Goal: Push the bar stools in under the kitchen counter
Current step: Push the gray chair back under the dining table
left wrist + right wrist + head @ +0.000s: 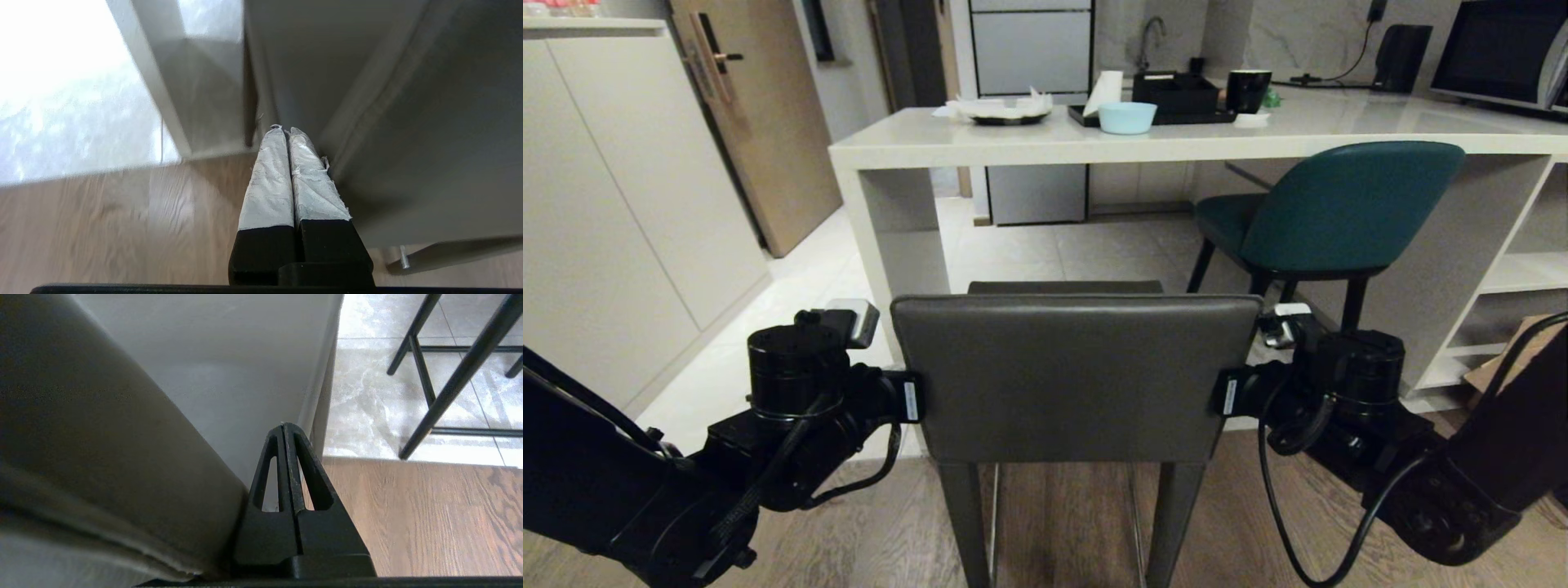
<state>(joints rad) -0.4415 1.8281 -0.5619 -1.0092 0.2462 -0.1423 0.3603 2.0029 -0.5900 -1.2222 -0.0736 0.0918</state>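
The boxy dark grey bar stool (1074,376) stands right in front of me, its seat facing the kitchen counter (980,149) and still outside the counter's edge. My left gripper (288,130) is shut on nothing and lies along the left side of the stool's back (408,122). My right gripper (284,425) is also shut and empty, resting against the back's right side (81,437). In the head view both arms flank the backrest. The teal bar stool (1347,204) sits further right, its seat partly under the counter, and its black legs (449,375) show in the right wrist view.
On the counter are a plate with tissues (1009,110), a light blue bowl (1127,117), a black tray (1176,94) and a black mug (1248,90). White shelf cubbies (1519,269) close the counter's right end. Pale cabinets (605,204) line the left.
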